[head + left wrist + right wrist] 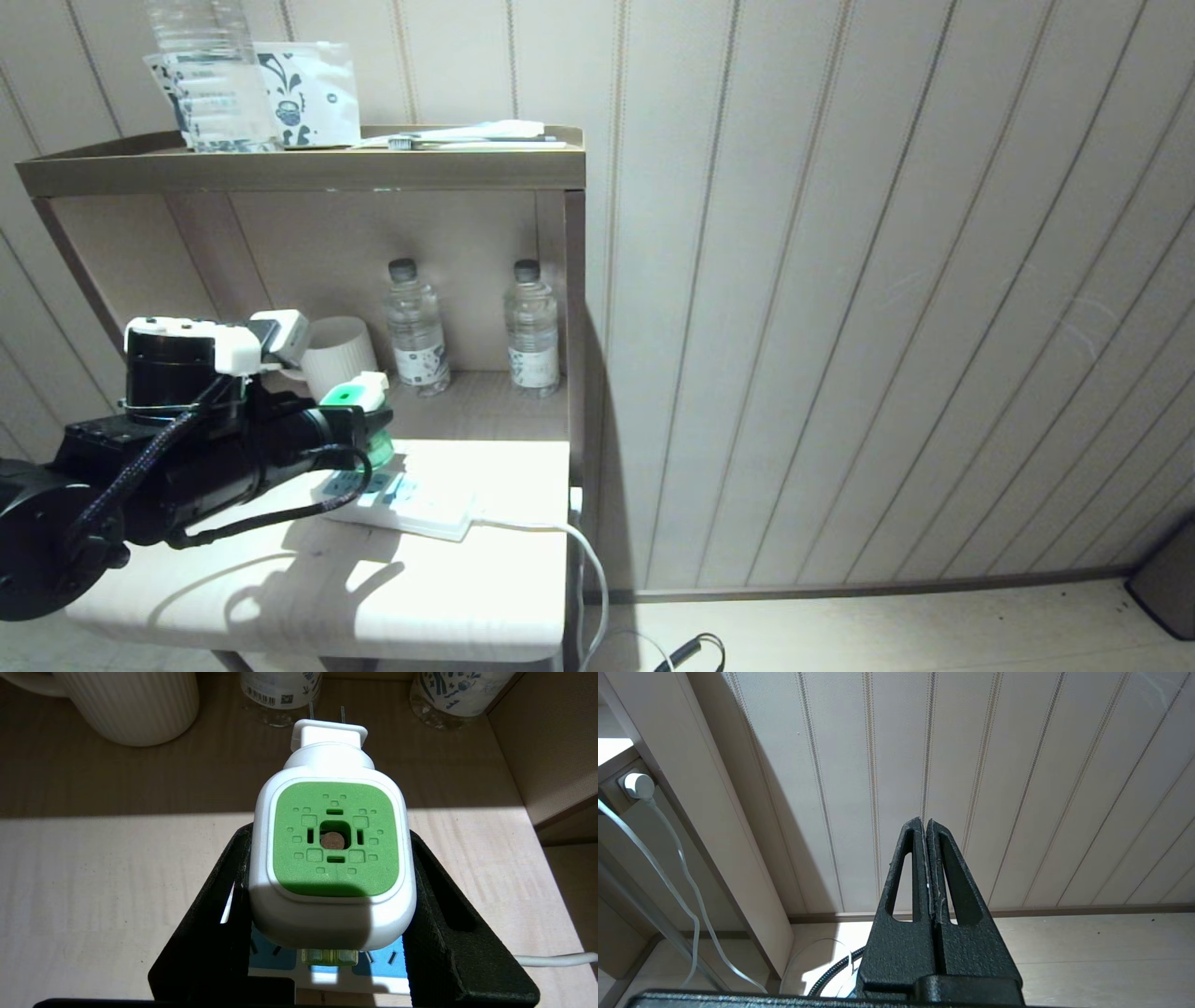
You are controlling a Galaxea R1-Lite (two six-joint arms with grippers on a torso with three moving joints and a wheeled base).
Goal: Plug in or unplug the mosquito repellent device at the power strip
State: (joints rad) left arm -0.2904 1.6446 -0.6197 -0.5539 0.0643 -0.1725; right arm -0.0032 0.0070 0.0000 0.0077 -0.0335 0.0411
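The left gripper (329,933) is squeezing the mosquito repellent device (332,858) from both sides, one black finger (219,924) on each side of its white body. It is holding it this way so the green top is facing up and the two metal prongs (327,713) are sticking out free, pointing toward the back of the shelf, not into any hole. So the device is not plugged in right now. It is hanging in the air just above the power strip (411,499), which is lying flat on the lower shelf (308,588) with its cord (583,551) running off the edge. A mug (341,355) and two water bottles (415,327) are standing behind it, well out of the way. The right gripper (927,868) is resting off to the side by the wall, fingers pressed together and holding nothing, because this looks like a one-arm job.
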